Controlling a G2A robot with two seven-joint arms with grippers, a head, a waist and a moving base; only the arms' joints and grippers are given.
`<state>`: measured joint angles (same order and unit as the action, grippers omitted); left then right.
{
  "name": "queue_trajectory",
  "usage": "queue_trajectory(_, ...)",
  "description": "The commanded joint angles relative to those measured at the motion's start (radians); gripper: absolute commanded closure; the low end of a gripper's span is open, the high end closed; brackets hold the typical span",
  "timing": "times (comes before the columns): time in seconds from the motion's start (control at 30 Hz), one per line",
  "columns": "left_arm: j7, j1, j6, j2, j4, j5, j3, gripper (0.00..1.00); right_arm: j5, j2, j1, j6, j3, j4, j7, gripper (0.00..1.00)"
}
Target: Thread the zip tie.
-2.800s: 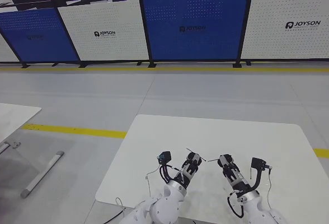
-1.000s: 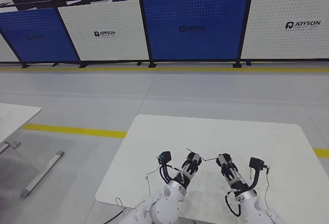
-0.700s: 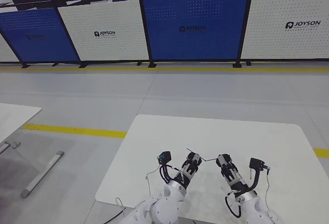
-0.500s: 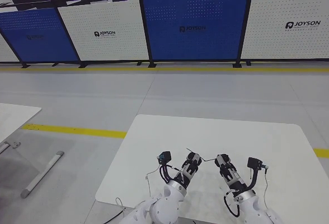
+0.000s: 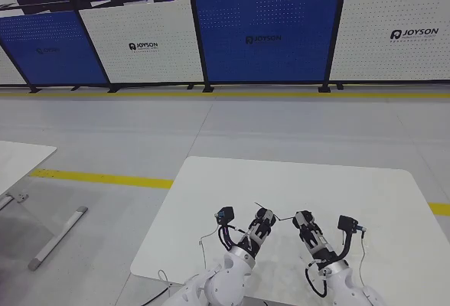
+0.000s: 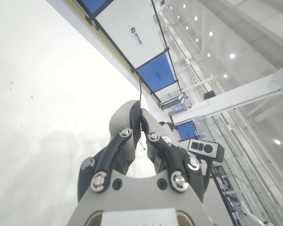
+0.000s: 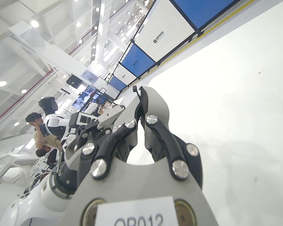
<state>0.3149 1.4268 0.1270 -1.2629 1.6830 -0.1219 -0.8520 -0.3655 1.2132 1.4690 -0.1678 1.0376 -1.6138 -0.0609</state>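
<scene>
white table [image 5: 301,183], blue panels [image 5: 265,57], yellow line [image 5: 95,178]

One zip tie [image 6: 140,90] each in left tool [image 6: 140,110] and right tool [image 7: 140,96].

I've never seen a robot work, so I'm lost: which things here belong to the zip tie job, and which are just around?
In the job:
two zip ties
left gripper and right gripper, each shut on one

Just around:
white table beneath
blue and white panels
yellow floor line
second table

2 zip ties [image 6: 140,88], 2 end effectors [image 6: 139,109] [image 7: 141,95], 2 tbls [image 5: 301,180] [image 5: 11,164].
</scene>
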Motion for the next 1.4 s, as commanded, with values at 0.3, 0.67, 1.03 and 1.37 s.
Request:
queue_trajectory(0.3, 0.000, 0.000, 0.000, 0.000, 0.000, 0.000, 0.000, 1.00, 0.022, 0.009, 0.011, 0.014, 0.007, 0.005, -0.001, 1.00)
queue_trajectory(0.67, 0.000, 0.000, 0.000, 0.000, 0.000, 0.000, 0.000, 1.00, 0.052, 0.017, 0.020, -0.037, 0.029, 0.011, -0.009, 1.00)
queue_trajectory(1.03, 0.000, 0.000, 0.000, 0.000, 0.000, 0.000, 0.000, 1.00, 0.043, 0.025, 0.017, -0.025, 0.034, 0.019, 0.015, 1.00)
queue_trajectory(1.37, 0.000, 0.000, 0.000, 0.000, 0.000, 0.000, 0.000, 1.00, 0.026, 0.033, 0.013, -0.014, 0.033, 0.021, 0.029, 1.00)
